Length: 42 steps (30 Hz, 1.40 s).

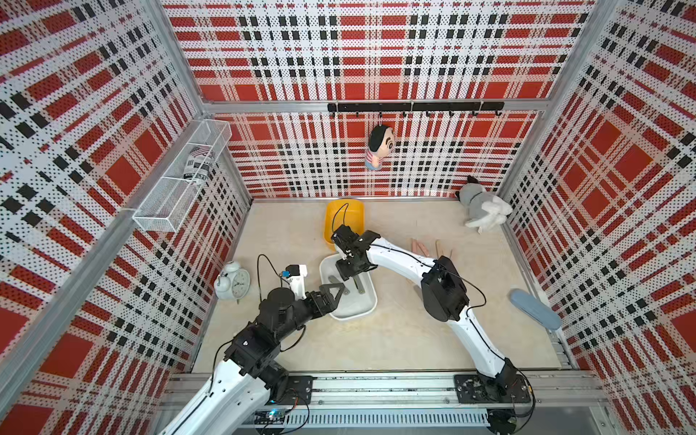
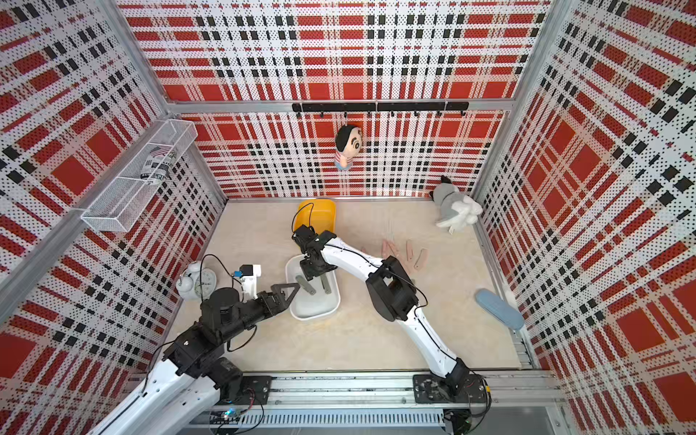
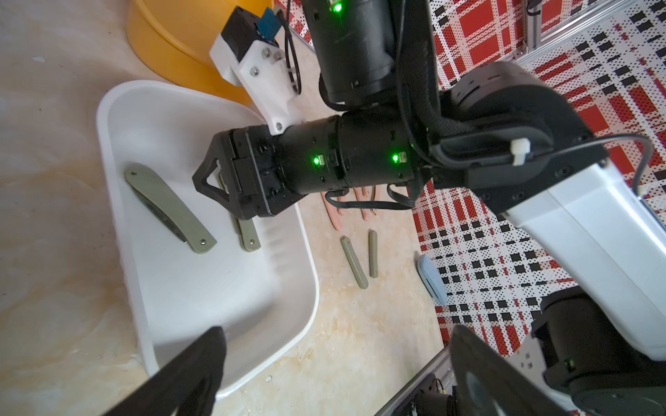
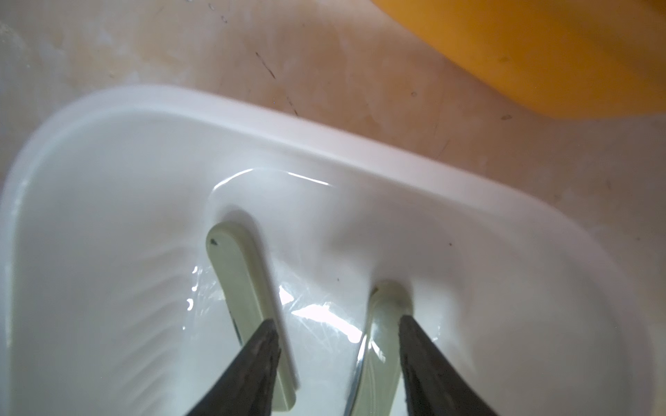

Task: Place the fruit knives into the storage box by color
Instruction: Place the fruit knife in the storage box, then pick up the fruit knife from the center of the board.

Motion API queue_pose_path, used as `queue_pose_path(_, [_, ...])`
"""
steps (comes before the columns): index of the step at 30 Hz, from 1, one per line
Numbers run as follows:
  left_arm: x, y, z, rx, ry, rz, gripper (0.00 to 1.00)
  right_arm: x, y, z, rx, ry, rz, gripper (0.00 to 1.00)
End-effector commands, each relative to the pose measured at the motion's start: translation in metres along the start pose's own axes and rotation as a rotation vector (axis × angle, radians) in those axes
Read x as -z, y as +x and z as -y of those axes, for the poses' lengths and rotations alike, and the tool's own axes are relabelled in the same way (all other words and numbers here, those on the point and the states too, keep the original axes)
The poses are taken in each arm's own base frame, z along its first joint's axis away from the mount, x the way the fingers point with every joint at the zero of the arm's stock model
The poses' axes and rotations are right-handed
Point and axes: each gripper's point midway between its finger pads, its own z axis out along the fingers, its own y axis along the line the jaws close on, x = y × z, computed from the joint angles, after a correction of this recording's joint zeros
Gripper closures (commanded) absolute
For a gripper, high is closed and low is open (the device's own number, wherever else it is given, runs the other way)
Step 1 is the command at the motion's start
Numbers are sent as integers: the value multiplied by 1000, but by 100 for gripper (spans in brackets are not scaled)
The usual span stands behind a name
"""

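The white storage box [image 1: 354, 315] stands mid-table and holds two olive fruit knives [image 1: 335, 280] [image 1: 359, 286]. My right gripper [image 1: 350, 277] hangs just above them, open. In the right wrist view its fingers [image 4: 263, 345] straddle the box floor, one olive knife [image 4: 241, 273] under one finger and the other olive knife [image 4: 382, 331] beside the other finger. My left gripper [image 3: 335, 363] is open by the box's near left corner and holds nothing. A yellow box [image 1: 344, 218] stands behind. Pink knives [image 2: 391, 248] lie right of the right arm, and two olive knives [image 3: 355, 263] lie on the table.
A white alarm clock [image 1: 233, 282] stands left of the white box. A blue oval object [image 1: 534, 309] leans at the right wall, and a grey plush toy [image 1: 482, 211] sits in the far right corner. A wire basket [image 1: 177, 188] hangs on the left wall.
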Motion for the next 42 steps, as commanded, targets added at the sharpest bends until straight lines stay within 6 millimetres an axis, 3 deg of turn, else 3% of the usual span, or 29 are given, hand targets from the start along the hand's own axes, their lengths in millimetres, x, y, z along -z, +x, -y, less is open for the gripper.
queue_pose_path(1, [-1,-10,6,-18,7,28,2,20,-10,-3,2,-12,46,40])
queue_pose_path(5, [-1,-19,15,-44,10,42,2,40,-18,-8,0,-35,90,40])
queue_pose_path(10, [3,-39,31,-80,10,94,2,81,-31,-12,-10,-86,193,39])
queue_pose_path(17, [-7,-60,56,-137,31,108,2,129,-23,20,-84,-87,275,38])
queue_pose_path(22, [-22,-69,77,-165,75,92,2,145,6,59,-150,-28,282,37])
queue_pose_path(30, [-51,-71,115,-214,152,57,2,155,71,120,-301,40,285,35])
queue_pose_path(36, [-82,-46,142,-234,211,-5,2,146,122,161,-414,101,241,34])
queue_pose_path(42, [-105,-19,154,-221,260,-57,2,121,160,191,-518,125,197,34])
